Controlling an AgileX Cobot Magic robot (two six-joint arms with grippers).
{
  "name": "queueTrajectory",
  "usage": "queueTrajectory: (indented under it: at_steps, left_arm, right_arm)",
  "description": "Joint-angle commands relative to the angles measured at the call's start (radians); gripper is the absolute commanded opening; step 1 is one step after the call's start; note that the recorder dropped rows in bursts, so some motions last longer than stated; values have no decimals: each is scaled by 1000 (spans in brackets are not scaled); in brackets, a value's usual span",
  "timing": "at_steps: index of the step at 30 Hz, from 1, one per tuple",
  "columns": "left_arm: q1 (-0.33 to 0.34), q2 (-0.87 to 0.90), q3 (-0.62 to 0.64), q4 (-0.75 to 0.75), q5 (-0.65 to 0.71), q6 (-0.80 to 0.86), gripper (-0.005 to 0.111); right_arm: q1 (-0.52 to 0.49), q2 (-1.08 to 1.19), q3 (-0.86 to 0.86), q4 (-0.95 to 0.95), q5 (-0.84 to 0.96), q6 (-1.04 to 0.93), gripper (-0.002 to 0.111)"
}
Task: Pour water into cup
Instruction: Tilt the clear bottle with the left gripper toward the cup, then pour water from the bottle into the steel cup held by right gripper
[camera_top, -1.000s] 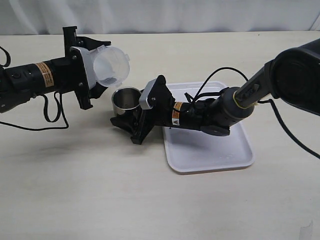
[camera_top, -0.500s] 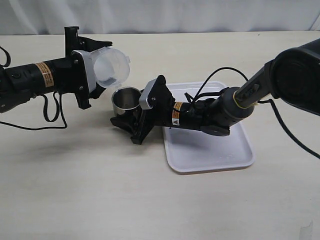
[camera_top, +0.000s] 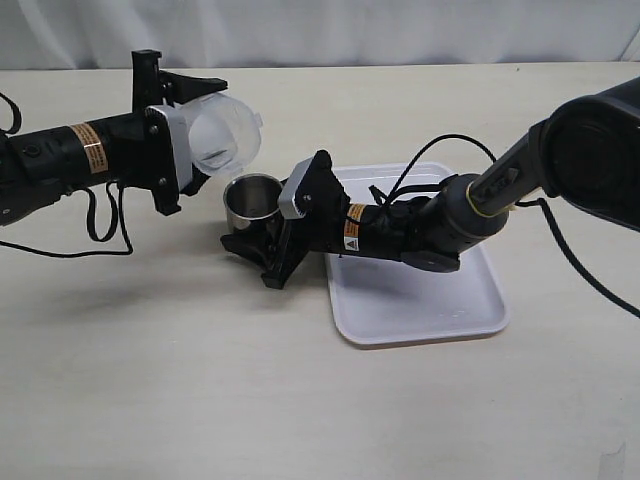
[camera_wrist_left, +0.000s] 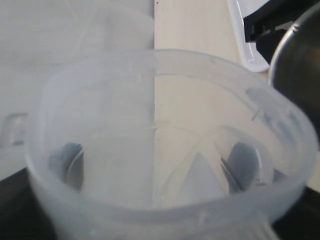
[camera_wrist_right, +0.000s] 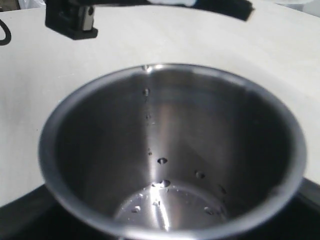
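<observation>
My left gripper (camera_top: 197, 135) is shut on the translucent plastic pitcher (camera_top: 222, 133) and holds it tipped on its side, mouth toward the cup, just above and left of it. Its fingers (camera_wrist_left: 244, 162) show through the pitcher wall (camera_wrist_left: 125, 150). My right gripper (camera_top: 262, 224) is shut on the steel cup (camera_top: 250, 198), held upright by the tray's left edge. In the right wrist view the cup (camera_wrist_right: 170, 150) holds only scattered water drops (camera_wrist_right: 162, 161) on its wall and bottom. I cannot tell how much water is in the pitcher. The cup's side also shows in the left wrist view (camera_wrist_left: 300, 65).
A white tray (camera_top: 420, 310) lies on the pale table (camera_top: 200, 380) under my right arm, right of the cup. Black cables (camera_top: 100, 225) hang from both arms. The table's far edge meets a white backdrop.
My left gripper has turned the tipped pitcher slightly. The right arm and cup have not moved.
</observation>
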Motion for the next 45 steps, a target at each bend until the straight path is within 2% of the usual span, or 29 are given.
queueTrajectory:
  at_steps: [1, 20, 24, 28, 45]
  left_arm:
    - [-9, -8, -11, -5, -62, 55, 0]
    - [-23, -8, -24, -22, -50, 71, 0]
    - [-44, -8, -52, -38, 48, 71, 0]
    - [-44, -8, -56, -43, 45, 75, 0]
    - [-44, -8, -62, -61, 46, 235, 0]
  right_arm:
    - [1, 2, -4, 2, -1, -2, 4]
    - [1, 2, -4, 2, -1, -2, 4]
    - [1, 2, -4, 2, -1, -2, 4]
    - [1, 2, -4, 2, -1, -2, 4]
    - [1, 2, -4, 2, -1, -2, 4]
